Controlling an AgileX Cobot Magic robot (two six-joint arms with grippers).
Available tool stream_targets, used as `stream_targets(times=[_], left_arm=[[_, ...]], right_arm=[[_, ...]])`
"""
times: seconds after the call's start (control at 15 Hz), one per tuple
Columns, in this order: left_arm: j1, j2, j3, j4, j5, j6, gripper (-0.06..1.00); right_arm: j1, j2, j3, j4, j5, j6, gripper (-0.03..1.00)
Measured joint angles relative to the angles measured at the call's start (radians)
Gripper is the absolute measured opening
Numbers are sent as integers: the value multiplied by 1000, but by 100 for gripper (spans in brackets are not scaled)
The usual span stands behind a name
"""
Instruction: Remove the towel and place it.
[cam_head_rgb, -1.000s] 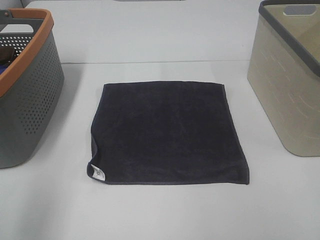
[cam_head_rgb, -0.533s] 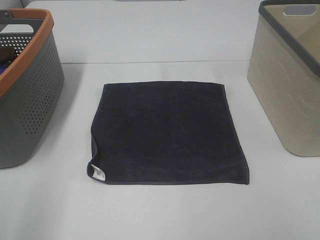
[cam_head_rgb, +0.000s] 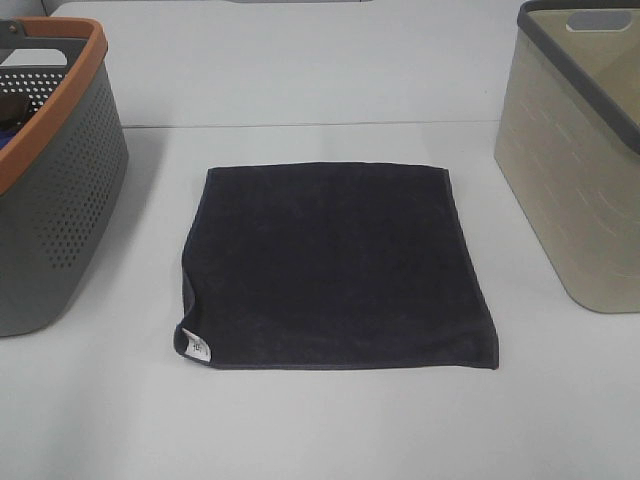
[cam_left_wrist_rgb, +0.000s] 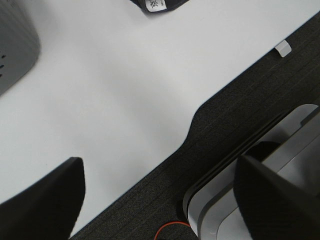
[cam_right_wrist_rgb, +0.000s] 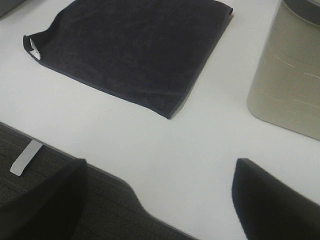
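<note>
Towel flat on the table between two baskets, both grippers spread wide and holding nothing.

Nothing differs from a second ago: the dark navy towel lies flat at centre frame on the white table, its white tag at the lower-left corner, where the edge curls slightly. The grey perforated basket with an orange rim stands at the left edge, the beige basket at the right; both are cut off by the frame. Neither arm appears in the high view. The left gripper hangs over the table's near edge, fingers far apart, only the towel's tag corner in its view. The right gripper hangs likewise, jaws wide, well short of the towel.
</note>
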Motion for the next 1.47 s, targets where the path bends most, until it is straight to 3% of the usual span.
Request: stream_targets(times=[1.07,1.13,1.27,1.47], left_arm=[[4,-2,0,-3,1,23,78],[37,-13,0,-7,2,23,78],[181,-76,0,-5,3,23,78],[383,-237,0,-2,3,23,78]], right_arm=[[0,0,6,2,-20,-5,75],[0,0,6,2,-20,-5,75],[-26,0,6,3,-20,-5,75],[-170,0,6,3,-20,-5,75]])
